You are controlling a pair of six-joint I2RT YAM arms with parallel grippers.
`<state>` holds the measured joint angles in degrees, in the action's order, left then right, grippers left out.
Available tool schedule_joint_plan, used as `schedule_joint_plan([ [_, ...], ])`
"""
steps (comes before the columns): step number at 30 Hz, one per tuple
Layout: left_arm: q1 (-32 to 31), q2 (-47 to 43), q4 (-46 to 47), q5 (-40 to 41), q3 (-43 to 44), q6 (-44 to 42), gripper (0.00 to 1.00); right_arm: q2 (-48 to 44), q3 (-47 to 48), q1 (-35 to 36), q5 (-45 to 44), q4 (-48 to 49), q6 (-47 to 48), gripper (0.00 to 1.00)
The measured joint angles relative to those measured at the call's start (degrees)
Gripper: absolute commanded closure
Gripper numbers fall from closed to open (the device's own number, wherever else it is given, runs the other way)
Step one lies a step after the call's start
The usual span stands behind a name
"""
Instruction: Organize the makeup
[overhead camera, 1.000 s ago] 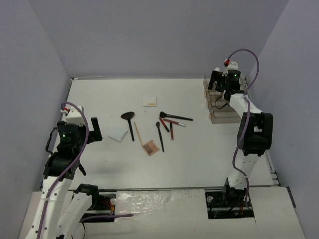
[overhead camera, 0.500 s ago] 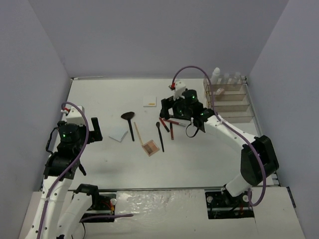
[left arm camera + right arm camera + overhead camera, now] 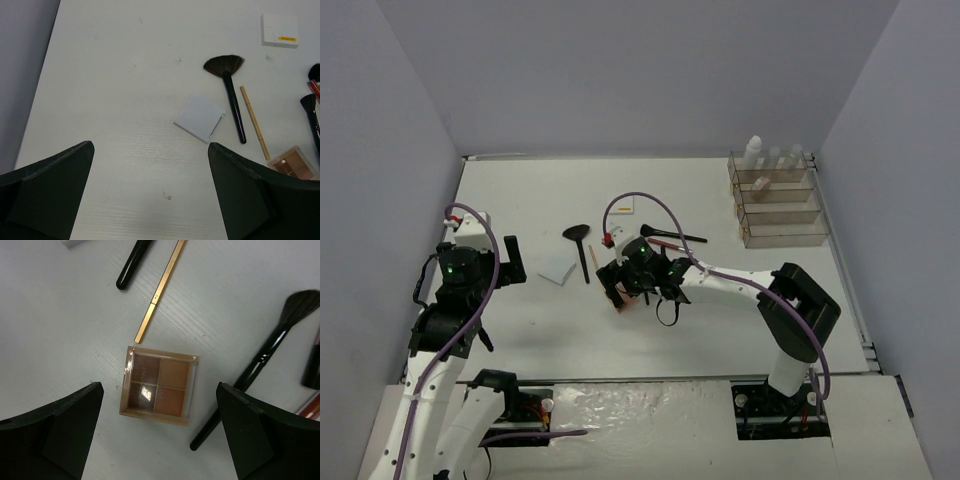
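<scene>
The brown palette (image 3: 160, 385) lies flat on the table, and my open right gripper (image 3: 159, 407) hovers over it with a finger on each side, not touching. It also shows at the gripper's lower left in the top view (image 3: 624, 304). A tan pencil (image 3: 160, 287) and a black brush (image 3: 260, 365) lie beside it. My left gripper (image 3: 150, 200) is open and empty over bare table. Ahead of it are a white square pad (image 3: 200, 122), a black fan brush (image 3: 227, 85), a second white pad (image 3: 279, 30) and a red pencil (image 3: 314, 89). White-capped bottles (image 3: 753, 150) stand in the organizer.
The clear tiered organizer (image 3: 780, 215) stands at the back right, near the table's right edge. Walls close in the left, back and right sides. The right arm (image 3: 740, 285) stretches across the table's middle. A purple cable (image 3: 650, 200) loops above the right gripper.
</scene>
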<state>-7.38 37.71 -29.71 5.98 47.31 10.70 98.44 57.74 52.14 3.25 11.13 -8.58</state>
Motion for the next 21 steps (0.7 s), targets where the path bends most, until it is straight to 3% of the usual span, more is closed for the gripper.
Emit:
schedule_joint_plan([
  [7, 0.0, 0.16, 0.0, -0.08, -0.09, 0.0, 0.03, 6.55, 0.0, 1.95, -2.26, 0.59, -2.05, 0.06],
  [14, 0.0, 0.16, 0.0, -0.2, -0.09, 0.0, 0.03, 7.5, 0.01, 2.77, -6.84, 2.35, -4.08, 0.08],
  [18, 0.0, 0.16, 0.0, -0.2, -0.09, 0.0, 0.03, 7.96, 0.0, 3.26, -8.86, 2.79, -4.54, 0.15],
  [21, 0.0, 0.16, 0.0, -0.2, -0.09, 0.0, 0.03, 7.97, 0.02, 4.16, -9.99, 2.56, -4.7, 0.35],
])
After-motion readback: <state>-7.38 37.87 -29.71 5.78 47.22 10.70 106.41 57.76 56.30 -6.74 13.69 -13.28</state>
